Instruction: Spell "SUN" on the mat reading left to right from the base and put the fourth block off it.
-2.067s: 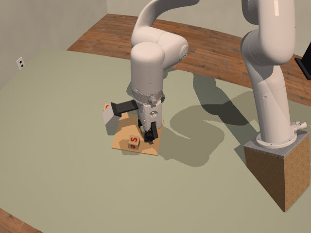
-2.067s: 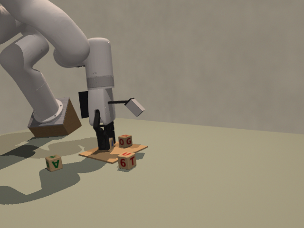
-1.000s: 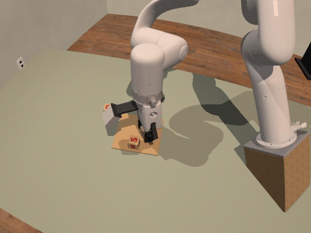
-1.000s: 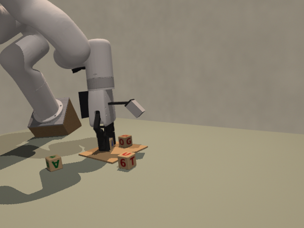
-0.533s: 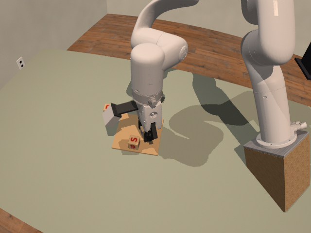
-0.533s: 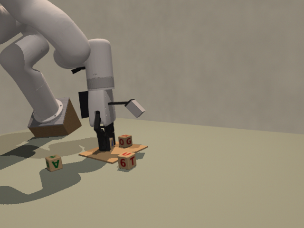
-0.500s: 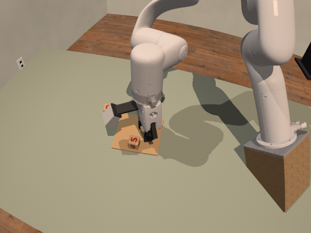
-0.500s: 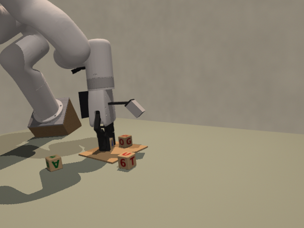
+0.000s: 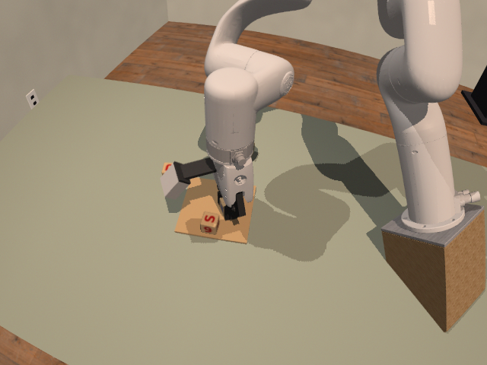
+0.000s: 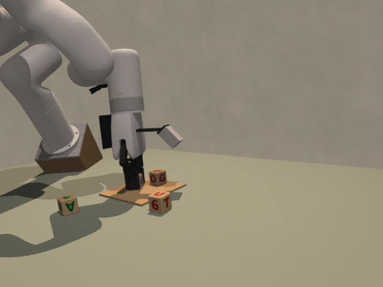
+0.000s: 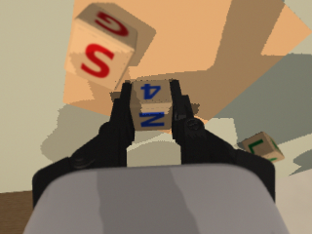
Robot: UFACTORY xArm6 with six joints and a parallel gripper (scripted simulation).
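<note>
U block [image 9: 167, 168] [image 10: 160, 204], nearest the exterior camera, sits on the desk [image 9: 118, 274] [image 10: 247, 234] [image 11: 24, 146], off the mat [image 9: 192, 207] [image 10: 173, 185] [image 11: 190, 29]. Fingers [image 9: 232, 213] [image 10: 134, 182] part-closed, gripping N block [image 9: 222, 203] [image 10: 140, 180] [image 11: 152, 119] low at the mat; contact below, cannot tell. S block [image 9: 209, 222] [image 10: 157, 177] [image 11: 99, 56] on the mat, wrist view's eleven o'clock from the fingers. Green-lettered block [image 10: 67, 205] [image 11: 263, 148] off it, nearly nine o'clock in exterior view. Step in hand, I judge: grasping N to pick it up. Next: lift N and move it; U then needs the middle. No containers seen.

The gripper [image 9: 233, 210] [image 10: 134, 182] [image 11: 151, 95] is set slightly lower over the mat [image 9: 196, 204] [image 10: 167, 186] [image 11: 195, 44] than about two seconds ago, and the N block [image 9: 222, 203] [image 10: 140, 180] [image 11: 152, 93] between its fingers stays where it was. The wrist camera [image 9: 173, 182] [image 10: 170, 136] is lowered by the same small amount, so that more of the red letter on the U block [image 9: 167, 168] [image 10: 159, 202] is exposed in the top view.
</note>
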